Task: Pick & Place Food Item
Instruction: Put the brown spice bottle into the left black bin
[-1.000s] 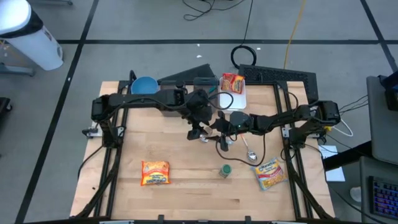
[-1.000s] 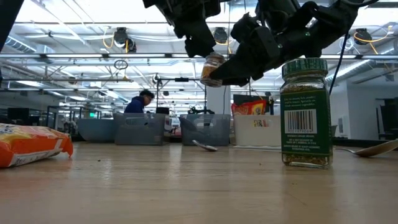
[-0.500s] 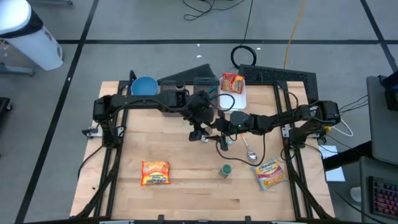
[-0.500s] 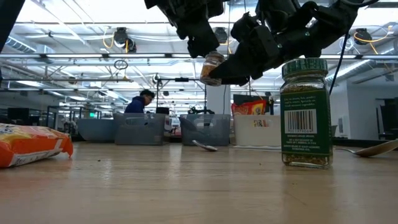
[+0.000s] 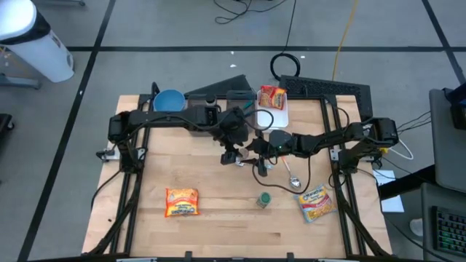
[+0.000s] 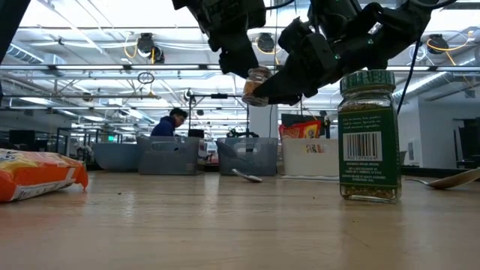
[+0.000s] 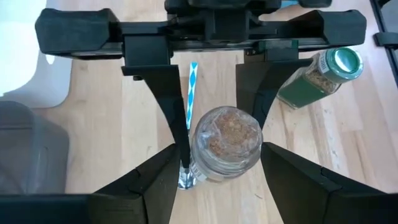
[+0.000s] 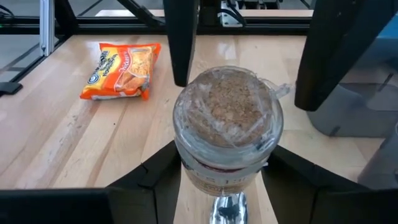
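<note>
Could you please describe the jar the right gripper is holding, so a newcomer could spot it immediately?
Look above the middle of the wooden table, where both arms meet. Between the left gripper and right gripper hangs a small clear jar of brown powder. Unlike the green-capped spice bottle, it is held off the table.

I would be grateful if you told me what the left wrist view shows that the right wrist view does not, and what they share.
Only the left wrist view shows the green-lidded spice jar standing on the table, and a blue-and-white striped straw.

Only the right wrist view shows the orange noodle packet lying flat on the wood.

Both show the clear jar of brown powder, its top covered with plastic film, held in the air between the left pincer and the right pincer, only the right one closed on it.
</note>
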You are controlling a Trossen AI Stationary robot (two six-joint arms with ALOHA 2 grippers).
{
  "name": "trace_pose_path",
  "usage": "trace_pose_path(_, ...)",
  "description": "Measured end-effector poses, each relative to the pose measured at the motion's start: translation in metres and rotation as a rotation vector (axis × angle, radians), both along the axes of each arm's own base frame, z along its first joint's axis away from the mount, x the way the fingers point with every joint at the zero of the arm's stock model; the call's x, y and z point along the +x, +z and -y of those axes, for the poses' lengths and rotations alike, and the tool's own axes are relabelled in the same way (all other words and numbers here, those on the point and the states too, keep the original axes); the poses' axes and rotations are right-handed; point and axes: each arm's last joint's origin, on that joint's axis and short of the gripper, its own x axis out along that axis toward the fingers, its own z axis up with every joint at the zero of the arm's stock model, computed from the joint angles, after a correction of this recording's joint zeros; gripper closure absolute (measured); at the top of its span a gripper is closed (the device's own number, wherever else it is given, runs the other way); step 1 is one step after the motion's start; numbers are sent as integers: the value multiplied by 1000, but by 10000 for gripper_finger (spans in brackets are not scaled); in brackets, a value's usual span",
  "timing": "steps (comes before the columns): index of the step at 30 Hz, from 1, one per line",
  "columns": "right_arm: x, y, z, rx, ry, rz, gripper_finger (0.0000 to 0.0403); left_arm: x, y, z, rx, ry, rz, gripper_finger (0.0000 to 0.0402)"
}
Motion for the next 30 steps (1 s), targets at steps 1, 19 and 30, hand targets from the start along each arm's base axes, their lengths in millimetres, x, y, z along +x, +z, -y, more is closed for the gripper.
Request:
trace_pose_path(1,0,0,0,0,0,1,223,0,0,0,0,-1,0,167)
trace_pose_path(19,0,0,0,-7,3,2,218,0,0,0,12,-21,8,166)
trace_pose_path(30,0,0,0,-14,7,3,218,0,0,1,-9,-59,18,70)
